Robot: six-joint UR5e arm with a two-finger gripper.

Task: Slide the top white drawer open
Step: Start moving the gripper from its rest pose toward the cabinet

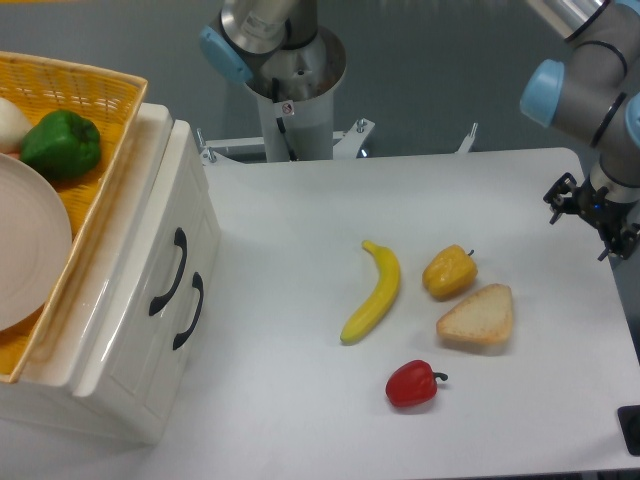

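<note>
The top white drawer [150, 262] is the glossy front panel just under the cabinet's top rim, at the left of the table. It carries a black curved handle [168, 272]. Its front lies about level with the lower drawer front [190, 312], which has its own black handle. My gripper [593, 215] hangs at the far right edge of the table, well away from the cabinet. Only dark parts under the wrist show, and the fingers cannot be made out. Nothing is seen held in it.
A yellow wicker basket [105, 215] sits on the cabinet with a green pepper [62, 143] and a white plate [30, 250]. On the table lie a banana [374, 293], a yellow pepper [449, 272], a bread slice [478, 317] and a red pepper [413, 384]. The robot base [295, 95] stands at the back.
</note>
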